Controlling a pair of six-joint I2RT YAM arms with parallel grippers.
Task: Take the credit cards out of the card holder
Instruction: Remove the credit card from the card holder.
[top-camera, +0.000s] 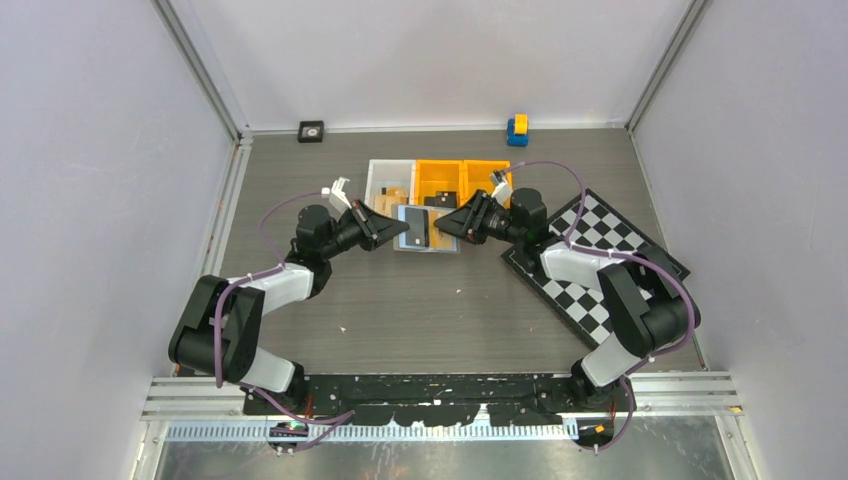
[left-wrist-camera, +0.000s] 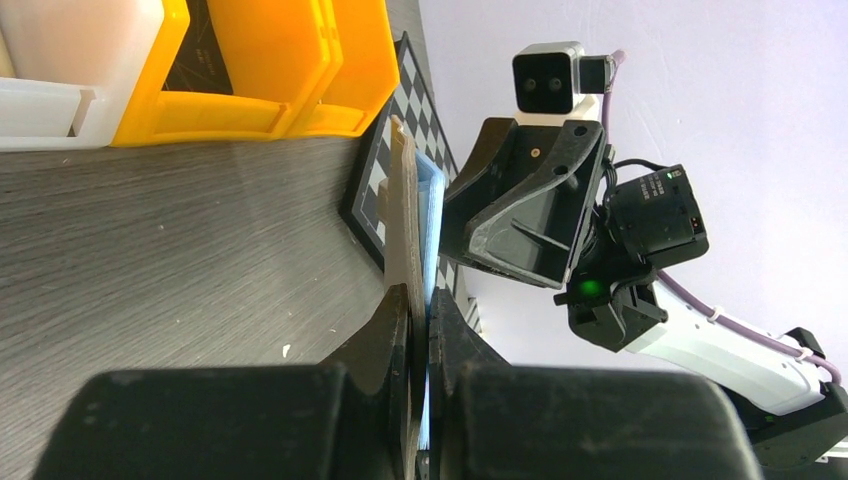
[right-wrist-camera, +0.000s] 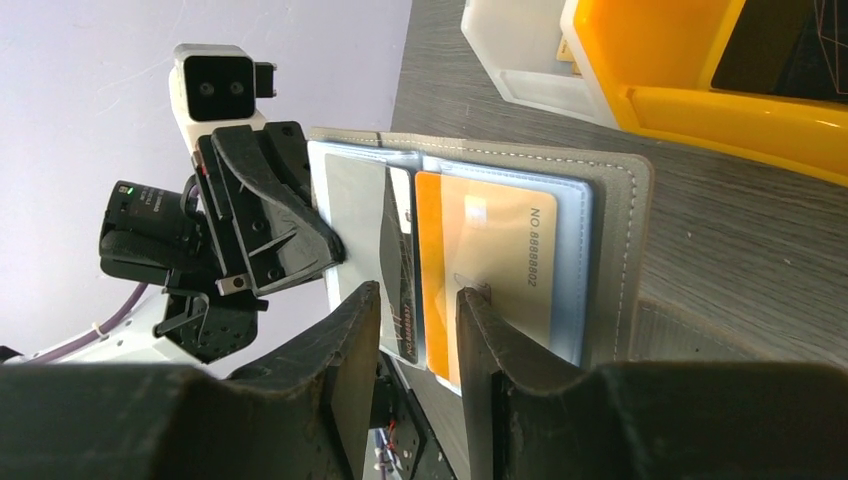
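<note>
Grey bi-fold card holder (top-camera: 428, 228) sits spread open between both arms in the top view, just near of a white plastic bin (top-camera: 388, 178) and orange plastic bins (top-camera: 440, 180). From the left wrist, the left gripper (left-wrist-camera: 418, 318) is clamped on its edge. From the right wrist, the right gripper (right-wrist-camera: 418, 295) has its fingers parted before the pockets, which hold an orange credit card (right-wrist-camera: 490, 240) and a black credit card (right-wrist-camera: 400, 290).

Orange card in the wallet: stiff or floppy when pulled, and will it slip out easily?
Likely stiff: the orange card lies flat with straight edges. Probably slick, since its face looks smooth. Tucked in the wallet pocket, it may drag; the left gripper pinches the wallet edge.
</note>
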